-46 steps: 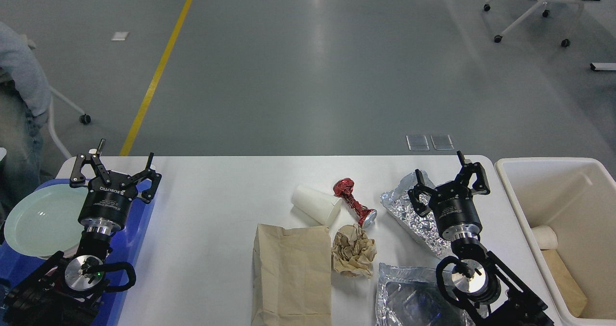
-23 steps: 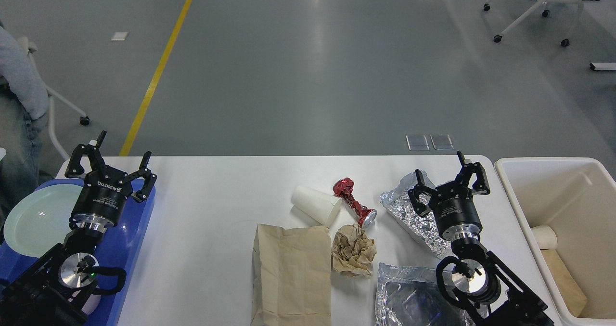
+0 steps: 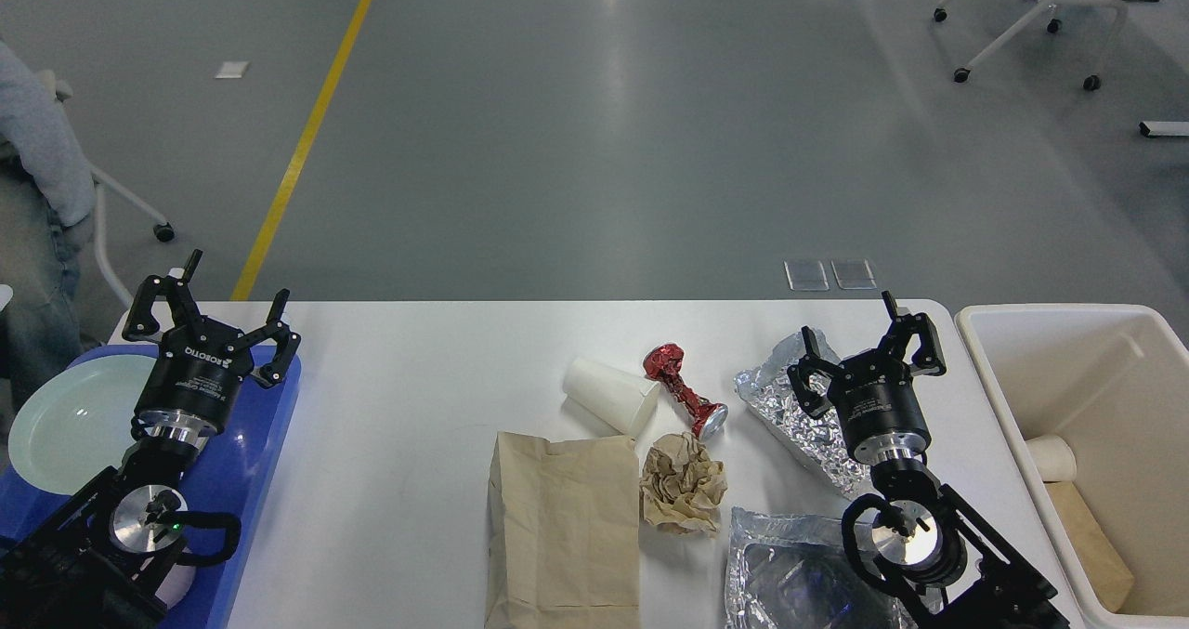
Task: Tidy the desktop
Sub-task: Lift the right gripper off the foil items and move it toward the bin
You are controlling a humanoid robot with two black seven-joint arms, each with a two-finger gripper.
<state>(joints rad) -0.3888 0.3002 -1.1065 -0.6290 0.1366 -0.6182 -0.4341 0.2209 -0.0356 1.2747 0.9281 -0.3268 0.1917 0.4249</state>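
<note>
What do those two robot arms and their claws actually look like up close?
Both arms are black, built from chunky round joints with shiny silver discs. Each ends in a black cylindrical gripper with a silver ring at its base and two linked, jointed fingers. The left gripper carries white lettering; on the right gripper only faint marking shows.

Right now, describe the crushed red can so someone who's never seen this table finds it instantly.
Start at the white desktop and go to the litter cluster right of centre. The crushed red can lies on its side between the tipped white paper cup and the crumpled foil, just beyond the balled brown paper. It is the only red item, pinched thin at the waist, with a silver end facing the robot.
</note>
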